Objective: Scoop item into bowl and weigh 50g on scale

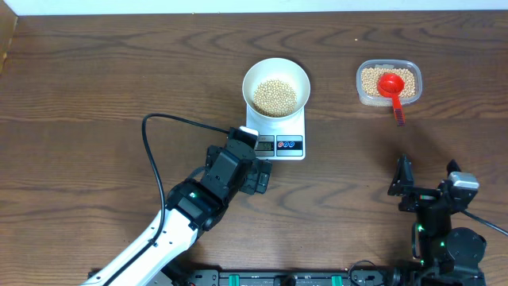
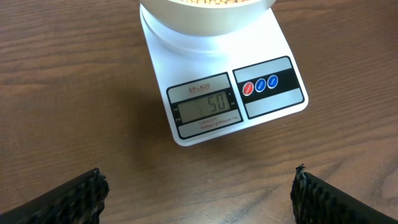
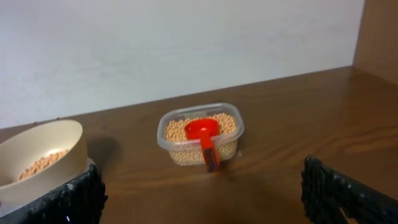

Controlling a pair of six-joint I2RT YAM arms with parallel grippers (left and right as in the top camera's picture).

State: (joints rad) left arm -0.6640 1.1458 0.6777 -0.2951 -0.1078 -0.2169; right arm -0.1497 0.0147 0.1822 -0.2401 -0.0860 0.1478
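The white bowl (image 1: pixel 275 86) sits on the white scale (image 1: pixel 279 135) and holds tan beans (image 1: pixel 275 97). In the left wrist view the scale (image 2: pixel 217 99) shows its display reading 50, with the bowl's underside (image 2: pixel 208 15) above it. My left gripper (image 1: pixel 258 168) is open and empty just in front of the scale; its fingers frame bare table (image 2: pixel 198 196). My right gripper (image 1: pixel 429 184) is open and empty at the front right. In the right wrist view, its fingers (image 3: pixel 202 193) frame bare table, with the bowl (image 3: pixel 40 155) at left.
A clear plastic tub (image 1: pixel 388 83) of beans stands at the back right, with a red scoop (image 1: pixel 392 89) resting in it, handle toward the front. The tub (image 3: pixel 200 138) and scoop (image 3: pixel 204 138) also show in the right wrist view. A black cable (image 1: pixel 155 155) loops left of the left arm.
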